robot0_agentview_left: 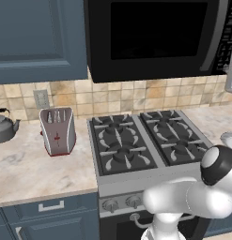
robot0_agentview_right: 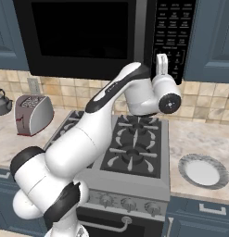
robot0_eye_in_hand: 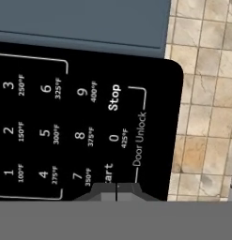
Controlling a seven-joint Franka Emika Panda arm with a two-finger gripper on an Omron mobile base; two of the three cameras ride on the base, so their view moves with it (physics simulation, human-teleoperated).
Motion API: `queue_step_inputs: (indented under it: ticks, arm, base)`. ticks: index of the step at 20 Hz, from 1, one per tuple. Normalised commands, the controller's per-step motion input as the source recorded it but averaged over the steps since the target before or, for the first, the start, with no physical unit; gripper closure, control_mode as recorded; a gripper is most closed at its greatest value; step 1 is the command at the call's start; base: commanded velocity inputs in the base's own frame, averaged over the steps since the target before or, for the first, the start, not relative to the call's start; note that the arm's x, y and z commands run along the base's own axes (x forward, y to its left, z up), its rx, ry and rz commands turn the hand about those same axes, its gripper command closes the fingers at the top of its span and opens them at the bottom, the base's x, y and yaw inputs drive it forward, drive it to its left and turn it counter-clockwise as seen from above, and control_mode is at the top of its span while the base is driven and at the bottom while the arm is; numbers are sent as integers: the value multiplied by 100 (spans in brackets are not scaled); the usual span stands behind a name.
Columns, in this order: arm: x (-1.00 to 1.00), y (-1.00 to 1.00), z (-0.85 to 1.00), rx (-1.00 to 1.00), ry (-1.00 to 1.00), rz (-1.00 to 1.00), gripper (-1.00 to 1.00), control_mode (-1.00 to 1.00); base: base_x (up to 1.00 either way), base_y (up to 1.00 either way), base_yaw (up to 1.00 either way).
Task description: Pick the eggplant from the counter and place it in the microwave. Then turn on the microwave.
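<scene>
The gripper [robot0_eye_in_hand: 116,191] has its two dark tips drawn together with no gap between them and nothing held, pressed up against the keypad [robot0_eye_in_hand: 65,126] of the microwave [robot0_agentview_right: 102,37], right at the key whose label reads "art". The digit keys and the Stop key sit just beyond the tips, and tiled wall [robot0_eye_in_hand: 206,93] runs along the far side of the panel.

The microwave door is closed, its window dark, so I cannot tell where the eggplant is.

Below the gripper lies one gas stove [robot0_agentview_right: 130,143] with four burners. On the counter [robot0_agentview_left: 33,168] well off to the gripper's left stand one silver toaster [robot0_agentview_left: 58,131] and one kettle [robot0_agentview_left: 3,125]. Down to its right rests one white plate [robot0_agentview_right: 202,171].
</scene>
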Motion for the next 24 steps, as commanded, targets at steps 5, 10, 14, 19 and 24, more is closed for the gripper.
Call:
queue_step_inputs:
  ticks: [5, 10, 14, 19, 24]
  arm:
    - [9, -2, 0, 0, 0, 0, 100, -100]
    - [11, 0, 0, 0, 0, 0, 100, -100]
    - [13, 0, 0, 0, 0, 0, 100, -100]
    - [14, -2, -1, 0, 0, 0, 100, -100]
    - [13, -7, -3, 0, 0, 0, 100, -100]
  base:
    - [0, 0, 0]
    - [0, 0, 0]
    - [0, 0, 0]
    - [0, 0, 0]
    - [0, 0, 0]
